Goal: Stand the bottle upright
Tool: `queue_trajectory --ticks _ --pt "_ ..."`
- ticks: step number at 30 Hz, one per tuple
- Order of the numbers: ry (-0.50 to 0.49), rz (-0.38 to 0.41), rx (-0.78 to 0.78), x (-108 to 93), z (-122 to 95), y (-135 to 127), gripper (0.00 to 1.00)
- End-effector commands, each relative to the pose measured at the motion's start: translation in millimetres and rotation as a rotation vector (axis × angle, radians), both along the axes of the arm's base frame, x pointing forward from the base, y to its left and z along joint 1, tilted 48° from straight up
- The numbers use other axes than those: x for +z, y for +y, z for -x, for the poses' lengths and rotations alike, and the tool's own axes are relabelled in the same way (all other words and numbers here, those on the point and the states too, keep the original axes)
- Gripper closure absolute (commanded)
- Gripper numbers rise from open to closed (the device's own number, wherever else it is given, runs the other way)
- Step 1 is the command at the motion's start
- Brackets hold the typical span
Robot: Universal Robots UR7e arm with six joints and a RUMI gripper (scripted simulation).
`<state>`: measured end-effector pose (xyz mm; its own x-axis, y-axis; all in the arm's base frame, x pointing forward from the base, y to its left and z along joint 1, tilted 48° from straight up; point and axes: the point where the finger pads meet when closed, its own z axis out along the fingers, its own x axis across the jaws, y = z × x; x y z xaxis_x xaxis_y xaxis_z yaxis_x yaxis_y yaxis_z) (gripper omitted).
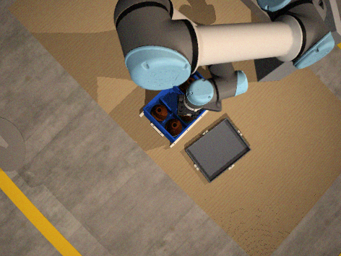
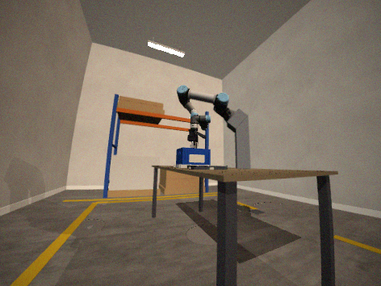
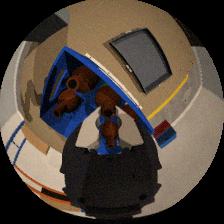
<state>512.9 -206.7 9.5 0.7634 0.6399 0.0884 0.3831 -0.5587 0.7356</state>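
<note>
Five brown bottles in the blue crate [image 1: 149, 108], two of them plainly seen from above [image 1: 159, 112] [image 1: 174, 126]. Gripper [image 3: 108, 131] lowered into the crate at its side nearest the tray [image 1: 217, 149], closed tight on the neck of one bottle [image 3: 108, 127], dark fingers on both sides of it. Held bottle inside its compartment, upright between the jaws. Grey tray lying just beside the crate on the wooden table [image 1: 289, 119], apart from it, nothing standing on it.

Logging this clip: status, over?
Gripper shut on brown bottle, inside blue crate. Tray beside crate holds no bottle. Nothing seen blocking the path.
</note>
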Motion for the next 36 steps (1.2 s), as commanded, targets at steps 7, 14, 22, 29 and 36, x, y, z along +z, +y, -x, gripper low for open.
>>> queue_trajectory --ticks 7,14,22,29,36 --pt "-0.001 0.000 0.000 0.5 -0.1 0.2 1.00" --pt "-0.001 0.000 0.000 0.5 -0.1 0.2 1.00" --pt "-0.001 0.000 0.000 0.5 -0.1 0.2 1.00" --pt "-0.001 0.000 0.000 0.5 -0.1 0.2 0.62" --pt "-0.001 0.000 0.000 0.5 -0.1 0.2 0.62"
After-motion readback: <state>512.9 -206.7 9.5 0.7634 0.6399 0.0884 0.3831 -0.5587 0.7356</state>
